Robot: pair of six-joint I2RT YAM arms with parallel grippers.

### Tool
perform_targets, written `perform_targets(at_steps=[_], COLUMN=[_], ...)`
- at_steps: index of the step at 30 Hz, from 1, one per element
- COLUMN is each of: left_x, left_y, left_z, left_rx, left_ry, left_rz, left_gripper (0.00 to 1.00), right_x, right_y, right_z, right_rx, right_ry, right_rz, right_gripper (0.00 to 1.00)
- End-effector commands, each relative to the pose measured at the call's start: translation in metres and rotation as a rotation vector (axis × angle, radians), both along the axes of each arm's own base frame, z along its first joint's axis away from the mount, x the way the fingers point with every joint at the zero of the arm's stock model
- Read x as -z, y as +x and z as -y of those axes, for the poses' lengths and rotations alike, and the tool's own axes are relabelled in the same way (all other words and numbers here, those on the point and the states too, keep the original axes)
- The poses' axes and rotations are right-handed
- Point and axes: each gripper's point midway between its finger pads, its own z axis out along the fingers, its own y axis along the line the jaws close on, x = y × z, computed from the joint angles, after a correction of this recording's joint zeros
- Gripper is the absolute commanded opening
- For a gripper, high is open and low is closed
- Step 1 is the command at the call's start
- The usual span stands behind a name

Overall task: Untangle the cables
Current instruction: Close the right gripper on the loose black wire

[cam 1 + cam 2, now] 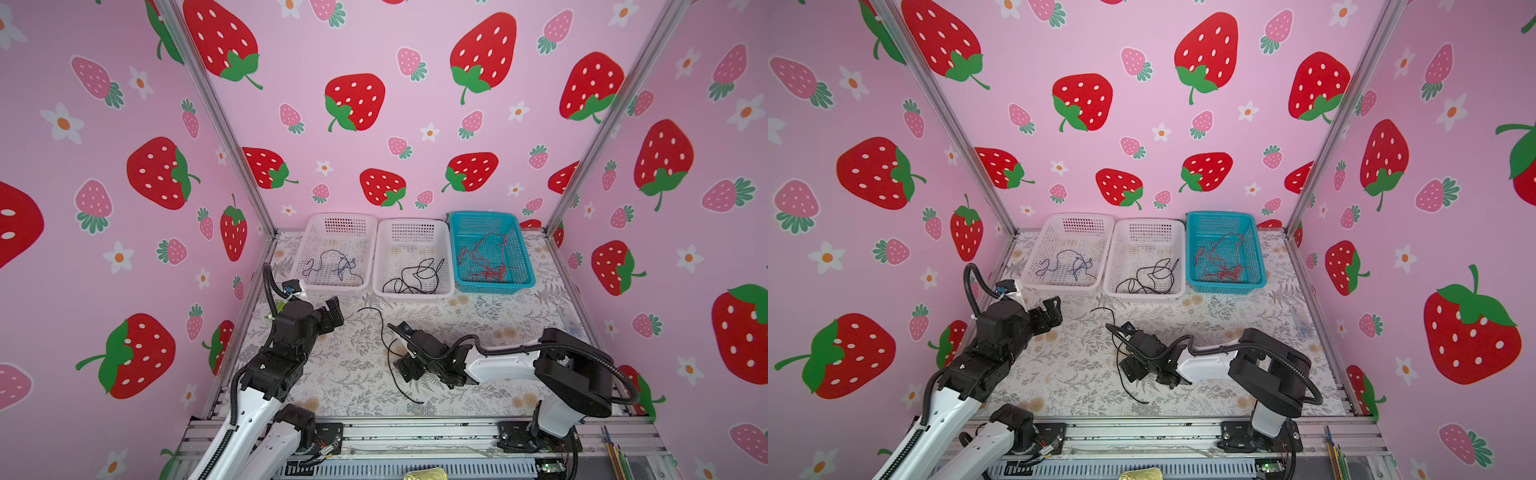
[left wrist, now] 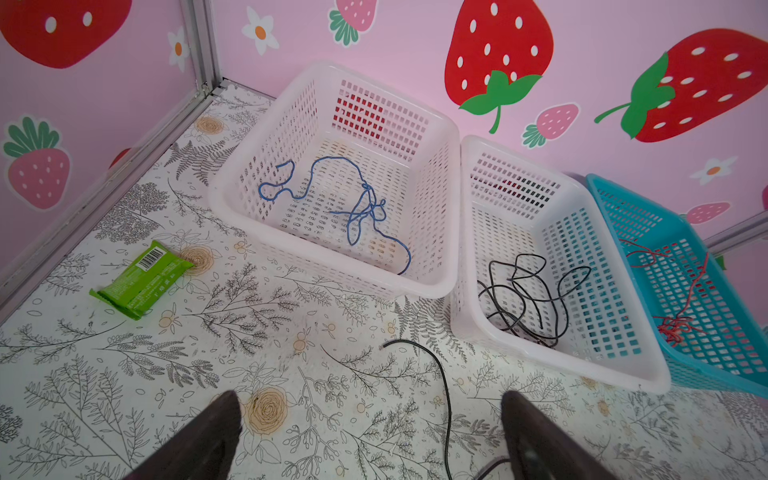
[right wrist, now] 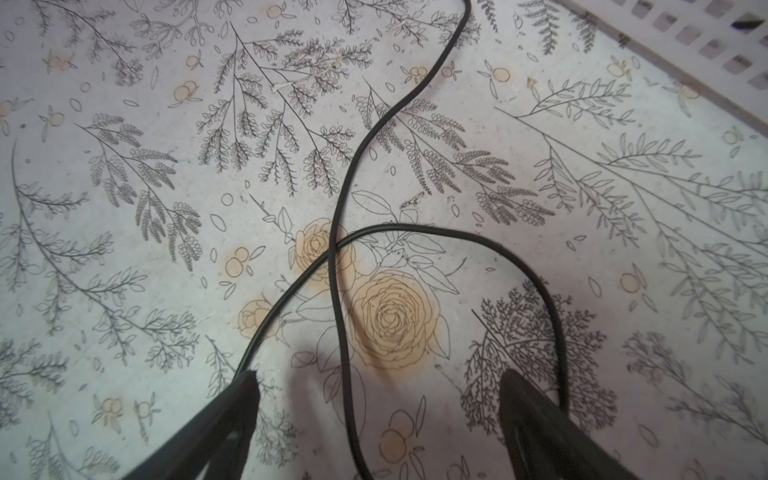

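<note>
Where the loose black cable (image 3: 338, 291) crosses itself on the table (image 3: 124, 208), the right wrist view shows it closely: a thin, smooth, round wire that makes one open loop over a printed rose. The right hand (image 3: 378, 390) stands wide around this loop, with dark fingers (image 3: 540, 424) at each side, and it grips nothing. In both top views the cable is seen partly hidden by the right hand, a long wavy line in the middle of the table, in front of the baskets.

Only the left wrist view fully shows a green foil packet (image 2: 141, 278) lying flat near the wall. It also shows the left hand (image 2: 370, 415), wide and empty, with the cable's far part visible between its fingers.

Further back, a blue cable (image 2: 357, 208) lies in the left white basket (image 2: 316, 257), black cables (image 2: 536, 299) in the middle white basket (image 2: 561, 361), and red cables (image 2: 677, 328) in the teal basket (image 2: 731, 324). All three baskets are plastic with a perforated grid.
</note>
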Motion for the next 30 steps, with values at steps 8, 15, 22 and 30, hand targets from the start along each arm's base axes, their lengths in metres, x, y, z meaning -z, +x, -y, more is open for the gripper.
perform_targets(at_steps=[8,15,22,30], left_x=[-0.0017,-0.0016,-0.0008,0.0008], left_y=[0.003,0.0037,0.0049,0.0056], left_z=[-0.0006,-0.0005,-0.0005,-0.0008], left_rx=[-0.015,-0.014,-0.014,-0.015], left_ry=[-0.035,-0.041,-0.048,-0.052], left_rz=[0.017,0.016,0.013,0.008], left_gripper=[0.99,0.99,0.99,0.99], right_x=[0.0019,0.0071,0.0071,0.0037], right_y=[0.0011,0.005,0.0063,0.005], right_z=[-0.0042,-0.0053,-0.0072,-0.0069], right_rx=[-0.014,-0.011,-0.019,-0.028], right_ry=[-0.008,-0.028,-0.028,-0.021], right_rz=[0.021,0.038,0.051,0.054], right_gripper=[0.74,0.67,0.44,0.26])
